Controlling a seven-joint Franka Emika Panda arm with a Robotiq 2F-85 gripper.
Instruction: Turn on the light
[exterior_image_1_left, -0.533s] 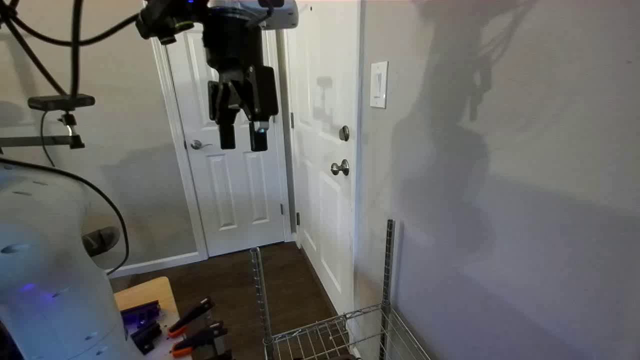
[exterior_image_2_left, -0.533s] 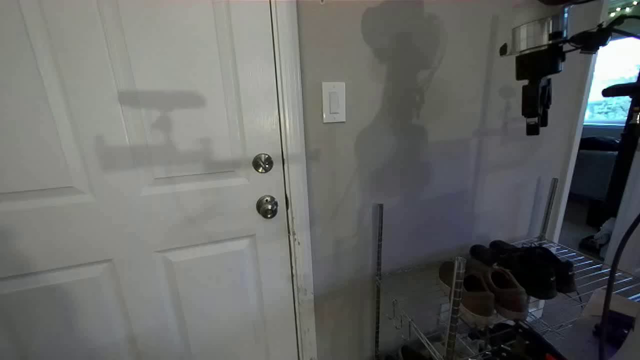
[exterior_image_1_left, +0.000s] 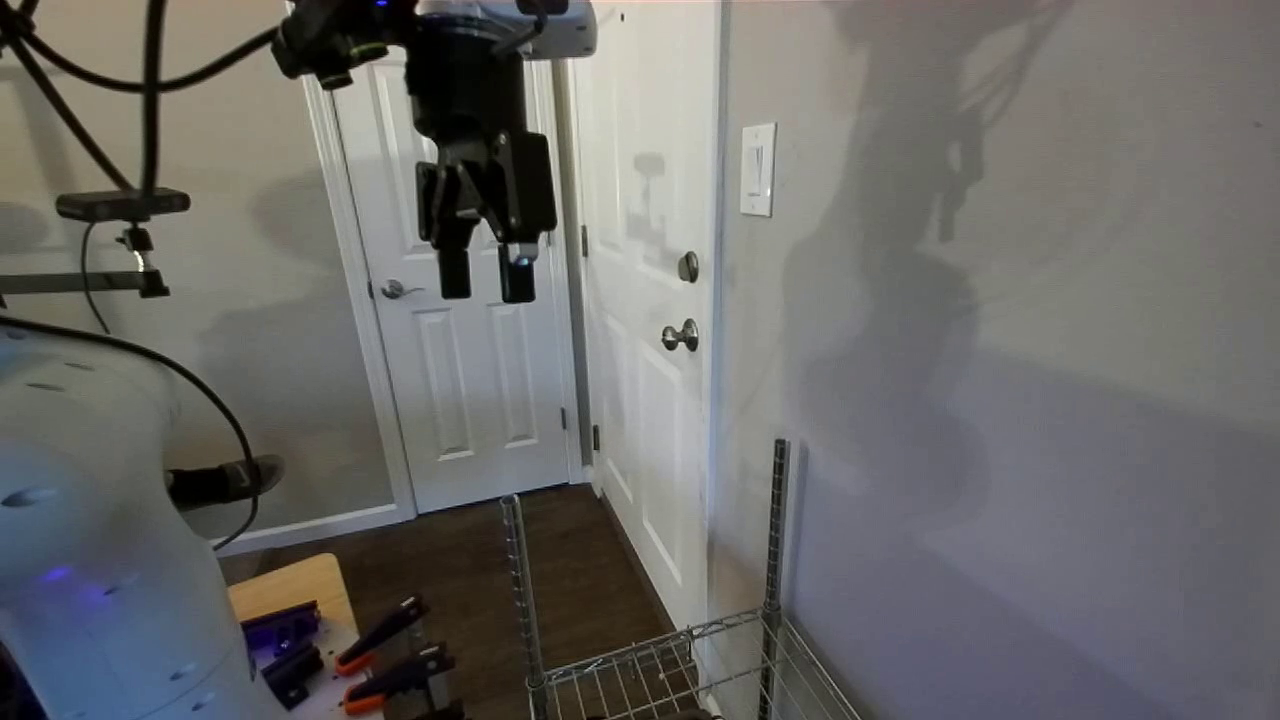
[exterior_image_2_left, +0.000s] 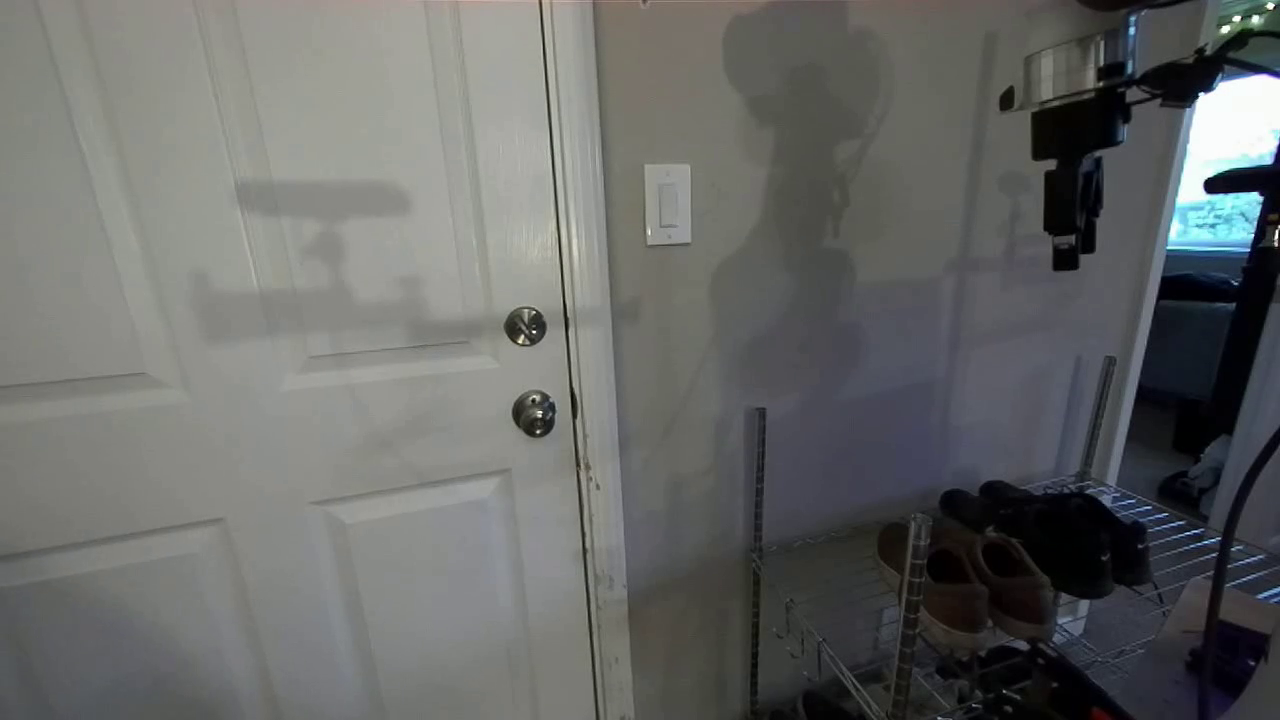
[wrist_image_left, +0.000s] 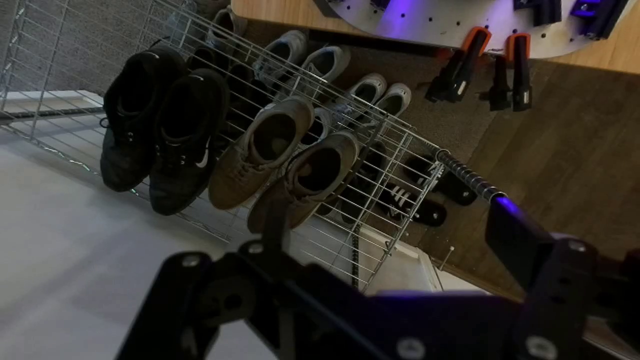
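The light switch is a white upright wall plate with a rocker, on the grey wall beside the white door. It shows in both exterior views (exterior_image_1_left: 757, 170) (exterior_image_2_left: 668, 205). No lamp is in view. My gripper (exterior_image_1_left: 486, 278) points down with its two black fingers apart and nothing between them. It hangs in the air well away from the switch; it also shows in an exterior view (exterior_image_2_left: 1075, 248) near the doorway side. In the wrist view the gripper (wrist_image_left: 395, 230) is open above a wire rack, and the switch is out of view.
The wire shoe rack (exterior_image_1_left: 655, 660) with upright posts stands against the wall below the switch. Brown shoes (exterior_image_2_left: 985, 590) and black shoes (wrist_image_left: 165, 125) sit on it. The doorknob (exterior_image_2_left: 535, 413) and deadbolt (exterior_image_2_left: 525, 326) are left of the switch. Orange-tipped clamps (exterior_image_1_left: 385, 640) sit by the arm's base.
The arm and gripper have not visibly moved. Behind the arm's base, a dark object has shifted slightly right, and a shadow on the far left wall has changed.
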